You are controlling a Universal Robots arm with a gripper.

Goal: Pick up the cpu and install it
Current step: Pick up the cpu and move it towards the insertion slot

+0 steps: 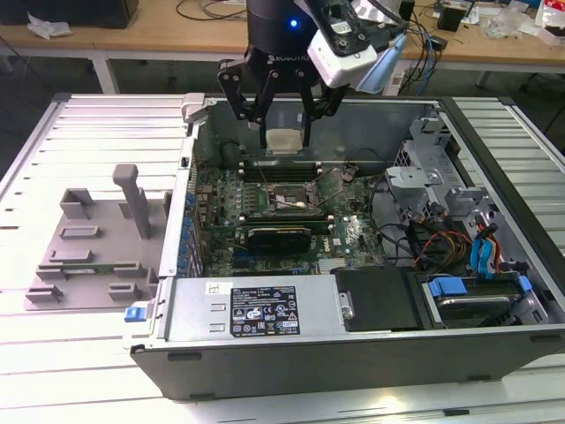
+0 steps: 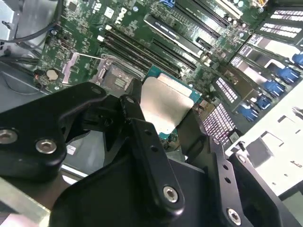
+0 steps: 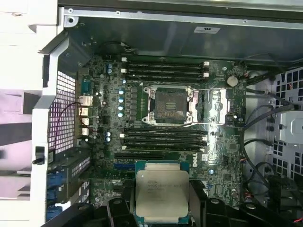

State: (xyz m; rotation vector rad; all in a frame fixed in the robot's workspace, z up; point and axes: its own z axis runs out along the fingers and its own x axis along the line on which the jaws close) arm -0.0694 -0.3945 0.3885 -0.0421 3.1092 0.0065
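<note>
This looks like a robotics or electronics lab. An open computer case (image 1: 353, 336) lies on a white slatted tabletop (image 1: 79, 132) with its motherboard (image 3: 165, 109) bare. A grey fixture tray (image 1: 88, 247) sits toward the tabletop's edge at the exterior view's left. A robot arm (image 1: 274, 35) hangs over the case, its gripper (image 1: 285, 140) clasping the cpu (image 3: 161, 196). Beyond the far edge stand wooden benches (image 1: 150, 35) strewn with cables (image 1: 207, 9) and what may be chargers.

Silver-grey cpu (image 3: 161, 195) — green motherboard (image 3: 222, 146)
</note>
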